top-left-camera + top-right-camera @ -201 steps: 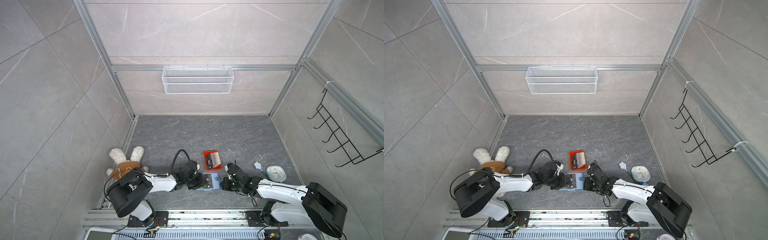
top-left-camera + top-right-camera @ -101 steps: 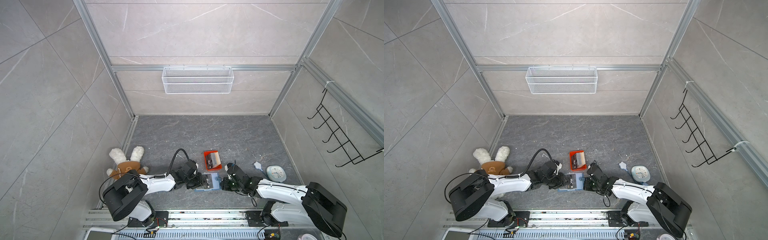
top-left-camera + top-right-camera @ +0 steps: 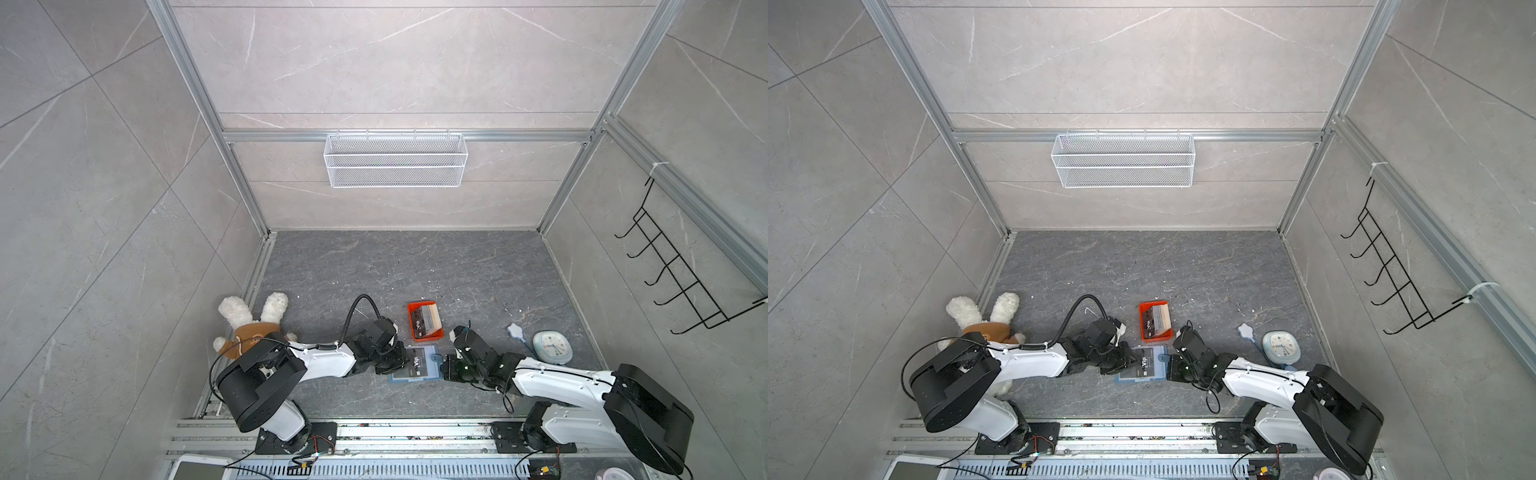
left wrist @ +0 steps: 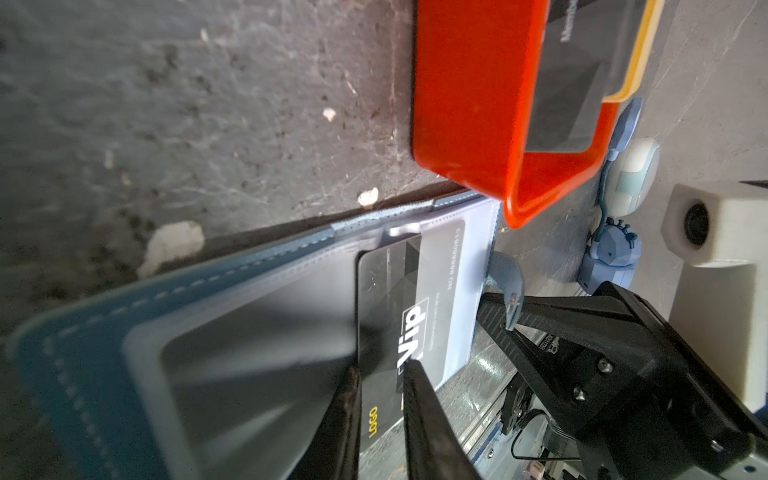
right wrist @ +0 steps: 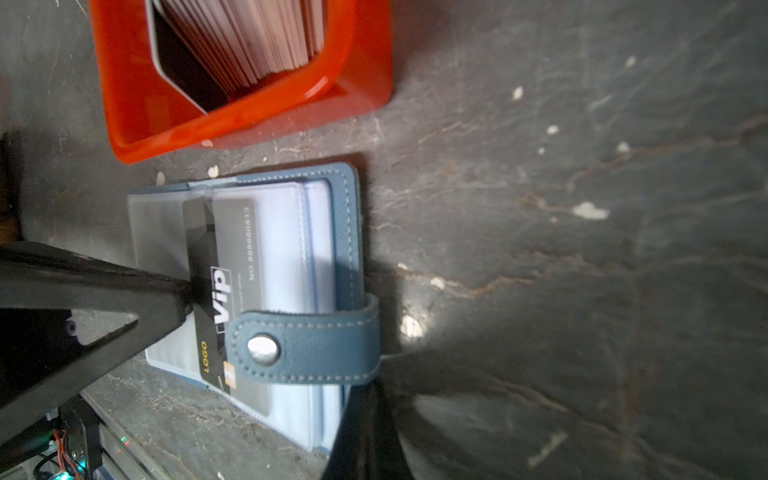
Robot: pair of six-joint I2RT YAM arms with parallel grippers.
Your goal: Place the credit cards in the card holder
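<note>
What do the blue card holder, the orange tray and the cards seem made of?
The card holder: blue leather or imitation, matte and grained, pale stitching. Its snap looks like shiny metal. The inner pockets are clear soft plastic, with the Vip card showing through. The orange tray: glossy hard plastic, bright highlights along the rim. The credit cards: probably plastic, thin, stiff-looking, pale edges.

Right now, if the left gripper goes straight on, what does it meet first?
The left gripper meets the Vip card first, half slid into the card holder; its tips look to be touching it. Beyond sits the right gripper, depth unclear.
</note>
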